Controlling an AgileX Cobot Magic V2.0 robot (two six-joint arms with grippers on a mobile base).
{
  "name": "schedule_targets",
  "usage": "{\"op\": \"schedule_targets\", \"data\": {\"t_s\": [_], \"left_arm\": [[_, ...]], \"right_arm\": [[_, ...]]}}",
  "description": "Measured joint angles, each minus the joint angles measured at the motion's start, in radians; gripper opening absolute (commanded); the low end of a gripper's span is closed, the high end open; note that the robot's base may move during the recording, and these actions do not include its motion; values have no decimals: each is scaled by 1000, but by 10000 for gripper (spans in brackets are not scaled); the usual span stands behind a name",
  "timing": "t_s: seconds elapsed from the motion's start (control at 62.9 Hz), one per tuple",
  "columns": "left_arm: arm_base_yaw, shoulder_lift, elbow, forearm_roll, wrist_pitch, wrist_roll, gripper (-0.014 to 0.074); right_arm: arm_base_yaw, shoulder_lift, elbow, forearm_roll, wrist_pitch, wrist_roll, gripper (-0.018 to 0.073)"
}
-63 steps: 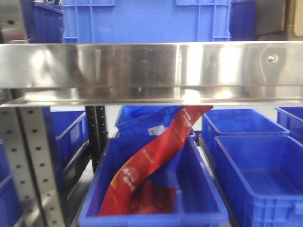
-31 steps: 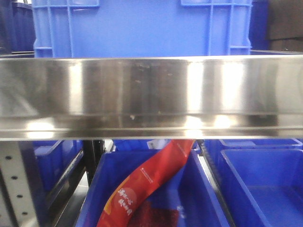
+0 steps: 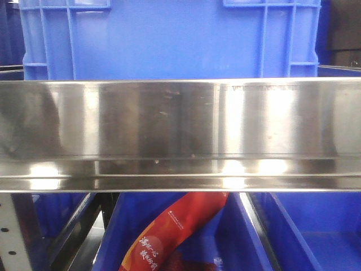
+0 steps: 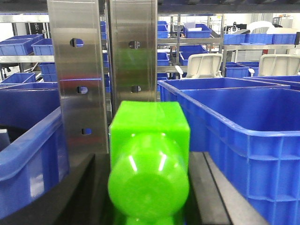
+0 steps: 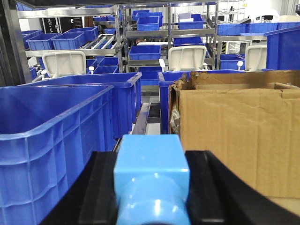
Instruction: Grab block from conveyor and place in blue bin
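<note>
Though I look through all three views, I cannot say for sure where the block is. The nearest thing to it is a bright green piece (image 4: 149,136) in the middle of the left wrist view. It is squared at the far end and rounded toward the lens, and its long axis runs straight away from the camera toward a steel upright (image 4: 75,65) punched with holes. Black slabs of the left claw (image 4: 149,187) flank it close on both sides, yet whether the claw is clenched on it, or the green thing is simply part of the claw, I cannot tell. Just to its right stands a big blue bin (image 4: 243,140), open at the top, and the rim of a blue tote (image 4: 33,140) curves in on the left. The right wrist view has the same arrangement in another colour: a pale blue piece (image 5: 151,161), square-backed and round-nosed, points away down the aisle, with the black parts of the right claw (image 5: 152,192) on either side. Its grip I cannot tell either. A blue crate (image 5: 51,136) stands to its left and a cardboard box (image 5: 234,136) with open flaps to its right. From the front, a wide steel rail (image 3: 180,130) runs level across the view, with a blue tub (image 3: 169,39) rising behind and above it. Below the rail a red packet (image 3: 175,226) leans slantwise in a lower blue tray (image 3: 225,248).
</note>
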Motion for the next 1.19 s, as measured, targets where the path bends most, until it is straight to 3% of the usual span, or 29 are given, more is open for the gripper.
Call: {"op": "schedule_targets", "data": {"t_s": [0.859,1.034,1.193], "left_arm": [[0,5,-2,-2,-38,0,-111],[0,94,-143,-4,1,0,-111],[0,242,-333,-38,116,0,-111]], "right_arm": [[0,0,-2,0,-20,0,-162],[0,40,-94,2,-23,-2,-162],[0,155,-233,2,-23,-3,-162]]}}
